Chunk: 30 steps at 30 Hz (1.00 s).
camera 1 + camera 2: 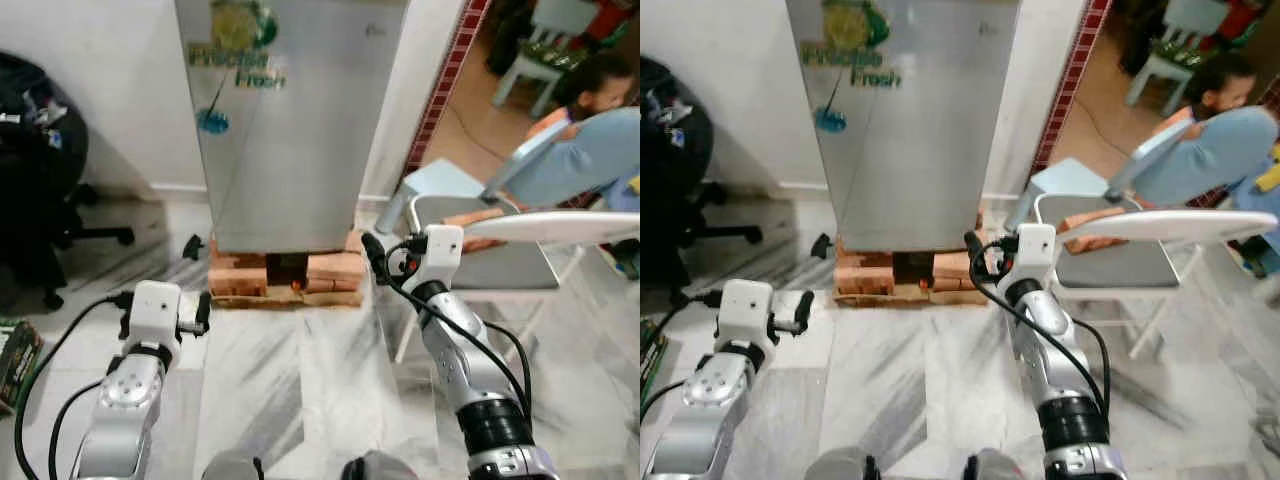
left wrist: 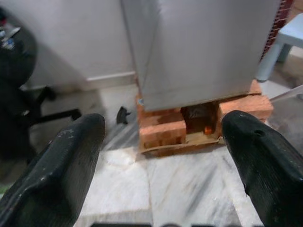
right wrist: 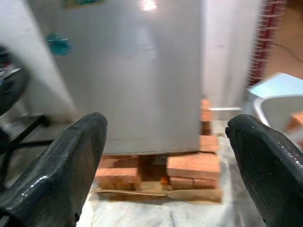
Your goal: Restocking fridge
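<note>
Evidently still at the approach, both the left gripper (image 2: pixel 161 156) and right gripper (image 3: pixel 165 156) gape wide and empty near the shut fridge (image 1: pixel 290 130) on bricks (image 1: pixel 285 275); next, opening its door.

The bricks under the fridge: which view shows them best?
Left wrist view: the bricks sit close and sharp under the fridge, framed by the open left gripper. Right wrist view is blurrier; both eye views show them small and distant.

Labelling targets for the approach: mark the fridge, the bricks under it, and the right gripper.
fridge (image 1: pixel 285 150), left eye view, middle of the closed door
bricks (image 1: pixel 335 268), left eye view, top brick right of the gap
right gripper (image 1: pixel 374 257), left eye view, between the fingertips
</note>
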### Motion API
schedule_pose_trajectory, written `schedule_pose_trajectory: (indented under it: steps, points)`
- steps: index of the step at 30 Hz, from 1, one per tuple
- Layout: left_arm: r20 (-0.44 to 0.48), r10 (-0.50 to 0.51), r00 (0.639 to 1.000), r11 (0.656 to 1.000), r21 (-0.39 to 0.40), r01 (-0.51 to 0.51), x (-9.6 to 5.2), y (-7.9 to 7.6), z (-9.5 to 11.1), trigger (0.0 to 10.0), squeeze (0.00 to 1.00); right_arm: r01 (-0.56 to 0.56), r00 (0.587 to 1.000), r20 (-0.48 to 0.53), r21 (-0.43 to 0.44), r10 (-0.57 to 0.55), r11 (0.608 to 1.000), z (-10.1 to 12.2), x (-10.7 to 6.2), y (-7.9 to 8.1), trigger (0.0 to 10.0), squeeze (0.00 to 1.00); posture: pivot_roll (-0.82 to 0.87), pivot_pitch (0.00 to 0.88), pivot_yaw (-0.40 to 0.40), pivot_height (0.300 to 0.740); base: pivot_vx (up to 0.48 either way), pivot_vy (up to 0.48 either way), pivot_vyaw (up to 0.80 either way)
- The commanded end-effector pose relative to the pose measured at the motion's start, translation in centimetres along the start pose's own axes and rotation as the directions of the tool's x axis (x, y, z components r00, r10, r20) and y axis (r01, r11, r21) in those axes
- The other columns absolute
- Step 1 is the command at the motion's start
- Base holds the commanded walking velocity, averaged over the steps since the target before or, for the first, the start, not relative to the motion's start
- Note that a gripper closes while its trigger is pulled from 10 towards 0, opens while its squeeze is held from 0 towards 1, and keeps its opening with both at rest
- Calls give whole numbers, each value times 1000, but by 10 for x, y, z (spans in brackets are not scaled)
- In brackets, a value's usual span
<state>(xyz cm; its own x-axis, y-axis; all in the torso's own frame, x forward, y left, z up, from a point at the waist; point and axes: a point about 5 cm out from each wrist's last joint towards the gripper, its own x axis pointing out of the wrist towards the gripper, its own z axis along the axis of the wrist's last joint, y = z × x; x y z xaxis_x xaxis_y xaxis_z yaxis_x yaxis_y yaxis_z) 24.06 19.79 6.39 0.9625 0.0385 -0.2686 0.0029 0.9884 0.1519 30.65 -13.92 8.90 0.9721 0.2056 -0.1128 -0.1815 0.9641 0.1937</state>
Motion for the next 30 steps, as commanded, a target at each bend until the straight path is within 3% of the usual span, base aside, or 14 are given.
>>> schedule_pose_trajectory:
  steps: [1,11,14,20,22,30]
  points:
    - [-4,4,1000,1000,-16,-4,3,-3,0,10000,0,47,999,1,-8,-47,999,-1,-3,-10,10000,0,127,53,-27,740,0,0,-800]
    - [-3,-57,998,997,-53,57,16,-13,3,10000,0,73,997,-3,-19,-73,997,-2,-5,-15,10000,0,100,49,-27,740,0,49,-800]
    - [24,-53,998,997,-54,55,24,-15,15,10000,0,85,996,17,-22,-84,996,3,-2,-16,10000,0,97,43,-29,740,0,480,-800]
    - [66,-75,995,997,-19,76,24,-18,20,10000,0,66,997,33,-15,-66,998,7,4,-9,10000,0,101,43,-29,740,0,480,-710]
    - [78,-68,995,998,-1,69,22,-16,19,10000,0,59,998,36,-19,-58,998,8,5,-8,10000,0,105,46,-31,740,0,480,0]
    - [88,-95,992,994,-51,100,18,-14,17,10000,0,65,997,33,-13,-65,998,7,5,-8,10000,0,114,49,-37,740,0,480,0]
